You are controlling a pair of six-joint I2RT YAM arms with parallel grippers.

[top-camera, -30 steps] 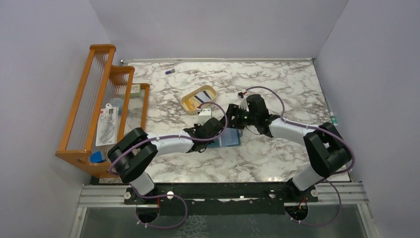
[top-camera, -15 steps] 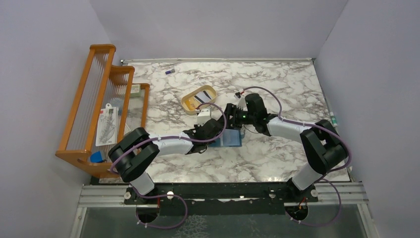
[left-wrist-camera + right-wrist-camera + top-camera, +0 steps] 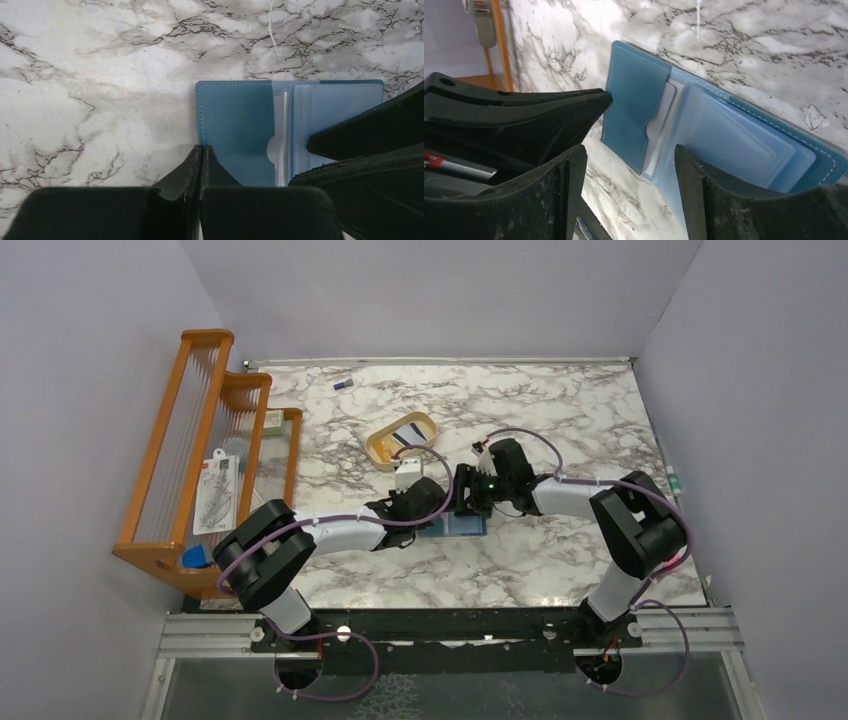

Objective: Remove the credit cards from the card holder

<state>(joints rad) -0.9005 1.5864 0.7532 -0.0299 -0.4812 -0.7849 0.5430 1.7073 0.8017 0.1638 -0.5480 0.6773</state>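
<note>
now one card holder lies open on the marble table, one pale card peeking from its pocket. of two grippers, left gripper is pinched closed at its edge, right gripper spread wide above it.

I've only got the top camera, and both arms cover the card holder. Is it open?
Observer: Yes, the card holder lies open, flat on the marble.
Operator: Any card inside?
Observer: A pale card shows at the notch of its pocket.
Operator: And the left fingers?
Observer: The left fingers are shut, tips pinching the holder's edge.
</note>
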